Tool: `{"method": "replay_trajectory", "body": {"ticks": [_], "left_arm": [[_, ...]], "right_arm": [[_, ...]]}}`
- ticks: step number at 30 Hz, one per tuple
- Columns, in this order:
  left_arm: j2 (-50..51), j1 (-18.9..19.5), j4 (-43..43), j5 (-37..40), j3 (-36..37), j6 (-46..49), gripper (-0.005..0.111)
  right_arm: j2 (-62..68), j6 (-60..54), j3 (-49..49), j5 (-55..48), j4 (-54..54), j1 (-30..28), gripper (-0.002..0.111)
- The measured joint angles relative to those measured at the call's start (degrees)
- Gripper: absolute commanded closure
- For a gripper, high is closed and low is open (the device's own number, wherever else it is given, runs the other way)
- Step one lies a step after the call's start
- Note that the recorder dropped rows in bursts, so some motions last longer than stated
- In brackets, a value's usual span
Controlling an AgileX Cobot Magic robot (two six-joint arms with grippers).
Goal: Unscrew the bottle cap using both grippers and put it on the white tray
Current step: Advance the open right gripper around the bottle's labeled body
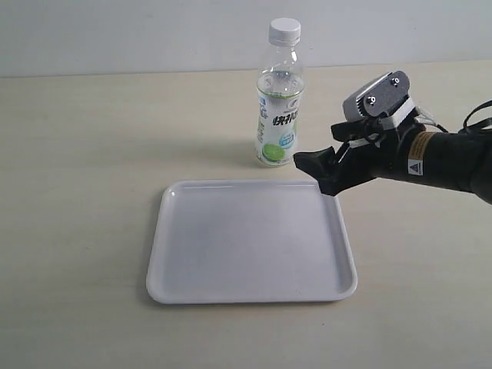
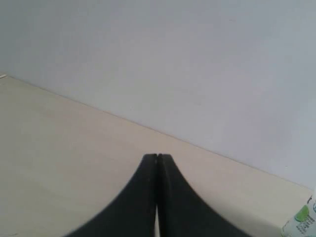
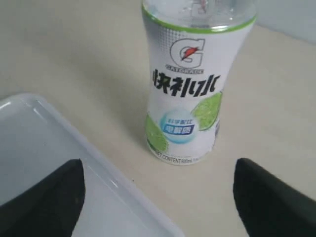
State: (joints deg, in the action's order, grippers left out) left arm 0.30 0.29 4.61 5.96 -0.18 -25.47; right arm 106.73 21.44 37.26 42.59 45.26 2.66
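The bottle (image 1: pixel 278 108) stands upright on the table behind the white tray (image 1: pixel 250 241), with the white bottle cap (image 1: pixel 284 30) on its neck. My right gripper (image 1: pixel 317 171) hovers open to the right of the bottle's base, over the tray's back right corner, holding nothing. In the right wrist view the bottle (image 3: pixel 190 84) faces the wide-apart fingers (image 3: pixel 49 197) with the tray's rim (image 3: pixel 94 148) below one of them. My left gripper (image 2: pixel 157 157) is shut and empty; it does not show in the exterior view. A sliver of the bottle's label (image 2: pixel 302 219) shows at the left wrist view's edge.
The pale wooden table (image 1: pixel 92 154) runs back to a light wall (image 1: pixel 138 31). The tray holds nothing.
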Motion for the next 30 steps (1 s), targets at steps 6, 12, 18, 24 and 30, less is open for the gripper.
{"method": "replay_trajectory", "body": {"ticks": [6,12,18,24,30], "left_arm": [[0.0,0.0,0.0,0.0,0.0,0.0,0.107],[0.0,0.0,0.0,0.0,0.0,0.0,0.107],[0.0,0.0,0.0,0.0,0.0,0.0,0.107],[0.0,0.0,0.0,0.0,0.0,0.0,0.107],[0.0,0.0,0.0,0.0,0.0,0.0,0.107]], "right_arm": [[0.75,-0.24,0.13,1.31,-5.54,0.0,0.03],[3.28,-0.35,3.39,2.38,-6.22,0.0,0.03],[5.97,-0.35,5.63,3.4,-6.22,0.0,0.03],[8.42,-0.35,7.46,3.87,-5.53,0.0,0.03],[9.39,-0.35,8.91,4.71,-4.52,0.0,0.03]]}}
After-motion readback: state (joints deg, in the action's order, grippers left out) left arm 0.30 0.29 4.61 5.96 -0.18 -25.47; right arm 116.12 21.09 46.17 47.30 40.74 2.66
